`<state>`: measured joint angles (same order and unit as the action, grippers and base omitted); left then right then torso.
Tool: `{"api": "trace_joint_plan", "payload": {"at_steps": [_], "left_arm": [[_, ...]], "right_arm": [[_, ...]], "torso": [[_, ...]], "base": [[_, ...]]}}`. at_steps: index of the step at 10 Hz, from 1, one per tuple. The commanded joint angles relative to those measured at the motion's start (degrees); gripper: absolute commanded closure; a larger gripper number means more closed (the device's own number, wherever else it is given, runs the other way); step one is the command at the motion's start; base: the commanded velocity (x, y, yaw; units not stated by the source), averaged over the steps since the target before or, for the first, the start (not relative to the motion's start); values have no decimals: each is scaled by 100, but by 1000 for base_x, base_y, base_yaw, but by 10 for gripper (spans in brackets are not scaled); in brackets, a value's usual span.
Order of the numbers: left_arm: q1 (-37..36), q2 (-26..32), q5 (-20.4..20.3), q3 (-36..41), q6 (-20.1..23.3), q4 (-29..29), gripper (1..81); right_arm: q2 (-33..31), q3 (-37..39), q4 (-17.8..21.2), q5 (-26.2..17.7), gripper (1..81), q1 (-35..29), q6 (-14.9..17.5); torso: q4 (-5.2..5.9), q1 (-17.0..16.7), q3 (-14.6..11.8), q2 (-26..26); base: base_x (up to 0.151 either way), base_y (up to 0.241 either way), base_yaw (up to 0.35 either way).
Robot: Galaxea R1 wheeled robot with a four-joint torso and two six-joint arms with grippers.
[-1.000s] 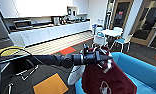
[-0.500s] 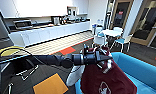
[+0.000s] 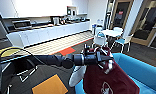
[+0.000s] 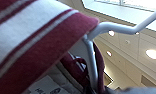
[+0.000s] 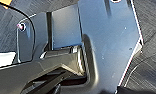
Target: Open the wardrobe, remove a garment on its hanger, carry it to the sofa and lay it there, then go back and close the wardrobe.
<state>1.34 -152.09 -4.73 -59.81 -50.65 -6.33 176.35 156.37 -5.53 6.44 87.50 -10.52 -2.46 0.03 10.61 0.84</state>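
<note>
My left arm reaches in from the left of the head view, and its gripper [image 3: 101,57] is shut on the hanger at the collar of the garment [image 3: 106,78]. This maroon jacket, with a white sleeve [image 3: 77,75] and a white chest emblem, hangs over the near end of the blue sofa [image 3: 144,71]. Close up in the left wrist view are the striped collar [image 4: 31,37] and the thin white hanger [image 4: 114,28] coming out of it. The wardrobe is out of view.
A white round table [image 3: 111,33] with chairs stands beyond the sofa. A long white kitchen counter [image 3: 49,33] runs along the back wall. Dark carpet with an orange patch [image 3: 50,86] lies at the left. Glass doors [image 3: 149,22] are at the right.
The whole head picture has shifted a little, so the camera moved. The jacket still hangs from my left gripper over the sofa's end.
</note>
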Motion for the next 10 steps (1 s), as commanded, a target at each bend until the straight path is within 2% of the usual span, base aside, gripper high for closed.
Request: {"api": "trace_joint_plan", "payload": {"at_steps": [1,2,4,7,8,10], "left_arm": [[-1008,-41,-520,136,143,-229,811],[-1000,-41,-520,136,143,-229,811],[-1008,-50,-520,136,143,-237,811],[-1008,-50,-520,136,143,-229,811],[-999,-59,-520,136,143,-229,811],[-1008,-112,-520,109,143,-237,811]], "right_arm": [[17,-37,35,-327,10,-114,-3],[17,-37,35,-328,10,-114,6],[17,-37,35,-336,10,-114,6],[17,-29,35,-336,10,-114,6],[17,-29,35,-336,10,-114,6],[17,-29,35,-336,10,-114,6]], "torso": [[0,0,0,0],[0,0,0,0],[0,0,199,0],[0,-2,710,0],[0,0,450,0],[0,5,601,-4]], "base": [[72,0,0],[72,0,0],[72,0,0],[72,0,0],[71,0,0],[72,0,0]]}}
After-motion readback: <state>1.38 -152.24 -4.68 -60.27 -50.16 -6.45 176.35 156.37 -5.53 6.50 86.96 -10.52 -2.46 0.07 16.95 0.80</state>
